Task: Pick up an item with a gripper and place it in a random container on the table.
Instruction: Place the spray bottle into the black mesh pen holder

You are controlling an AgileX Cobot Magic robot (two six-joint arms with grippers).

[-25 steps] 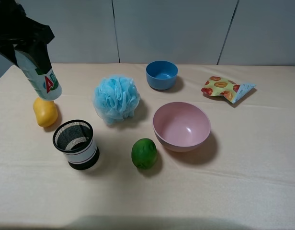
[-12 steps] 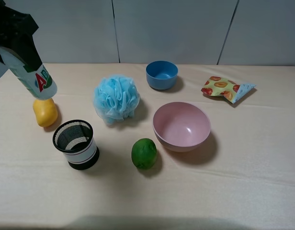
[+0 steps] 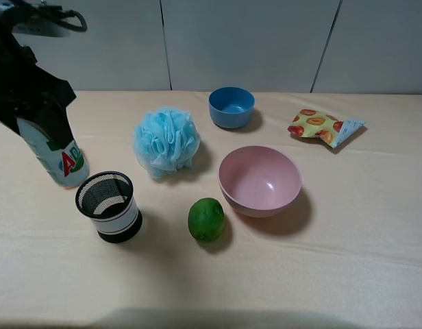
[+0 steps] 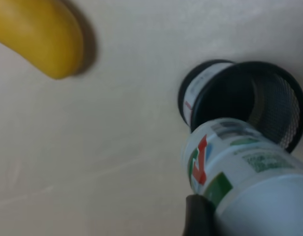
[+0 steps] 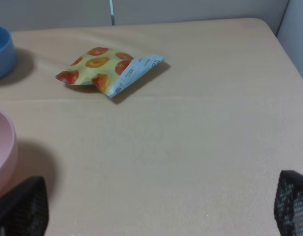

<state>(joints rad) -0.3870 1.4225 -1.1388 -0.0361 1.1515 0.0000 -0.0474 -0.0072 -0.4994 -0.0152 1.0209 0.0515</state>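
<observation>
The wide beige cloth-covered table top (image 3: pixel 348 260) is carrying everything. Above its left side the black two-fingered left gripper (image 3: pixel 48 130) is clamping the small white plastic bottle with the green label (image 3: pixel 66 163), so the pick-up is looking done. The black wire-mesh cup with the white band is standing upright and empty just beside it. The bottle is hanging tilted in the air, base downward, not yet inside. In the left wrist view its base (image 4: pixel 240 167) is overlapping the cup's mouth (image 4: pixel 250 98), so lining up, lowering and releasing are probably what is remaining.

The right gripper (image 5: pixel 154 211) is waiting with its fingers wide apart over bare table, well away.

For room, the table's left edge is lying close to the working arm. The round pink bowl (image 3: pixel 255 205), the fluffy blue bath puff (image 3: pixel 166 140) and the green lime (image 3: pixel 206 219) are sitting apart from the cup, leaving its mouth free from above. The yellow fruit (image 4: pixel 38 37) is resting near the cup's far side.
</observation>
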